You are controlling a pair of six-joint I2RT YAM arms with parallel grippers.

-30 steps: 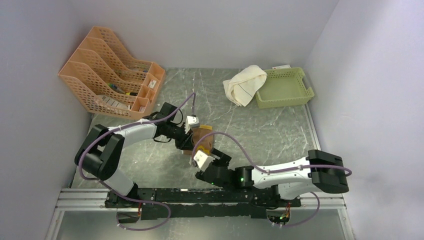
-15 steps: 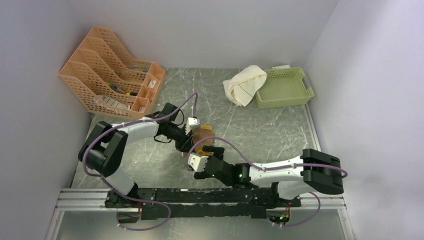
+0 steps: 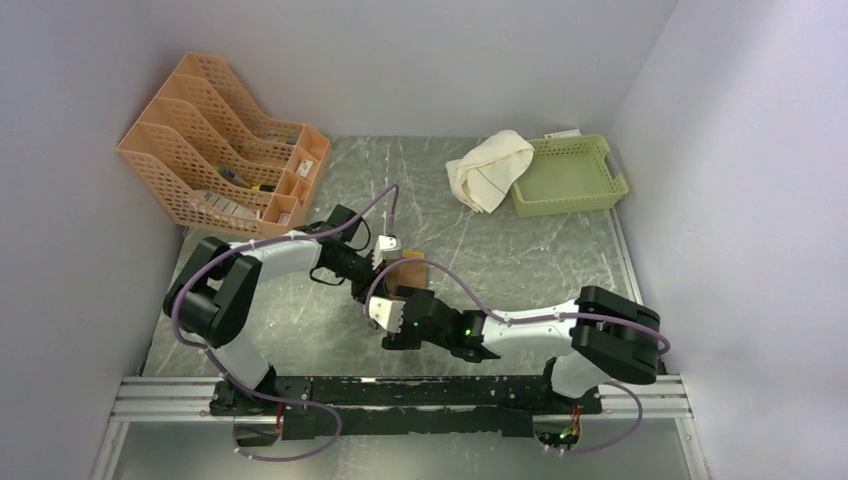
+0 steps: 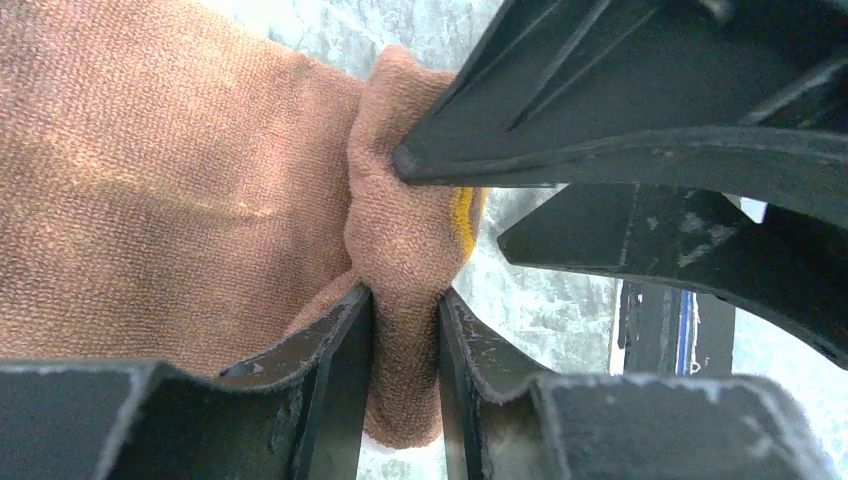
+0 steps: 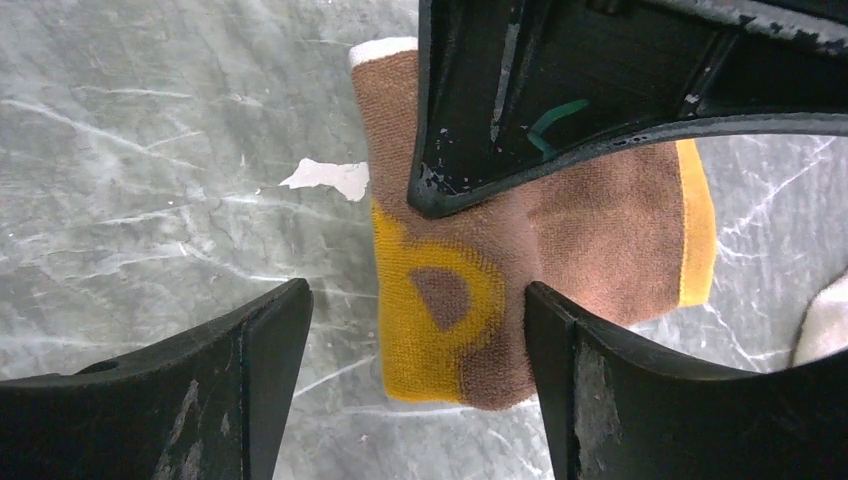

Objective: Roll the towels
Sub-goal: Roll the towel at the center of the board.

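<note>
The mustard-yellow and brown towel (image 3: 411, 268) lies folded small on the table's middle. In the left wrist view my left gripper (image 4: 405, 300) is shut on a raised brown fold of this towel (image 4: 180, 180). My right gripper (image 5: 415, 290) is open, its fingers (image 5: 270, 340) standing either side of the towel's yellow printed end (image 5: 440, 330), low over it. In the top view the left gripper (image 3: 385, 266) and right gripper (image 3: 392, 318) meet at the towel. The cream-white towel (image 3: 489, 168) lies bunched at the back, against the green basket.
A green basket (image 3: 572, 176) stands at the back right. An orange file rack (image 3: 215, 150) with small items stands at the back left. A small white scrap (image 5: 325, 176) lies on the grey marbled table (image 3: 300, 310) beside the towel. Walls close in on three sides.
My right arm has stretched left and forward, bringing its open gripper over the near end of the mustard towel. My left gripper has kept its hold and shifted only slightly.
</note>
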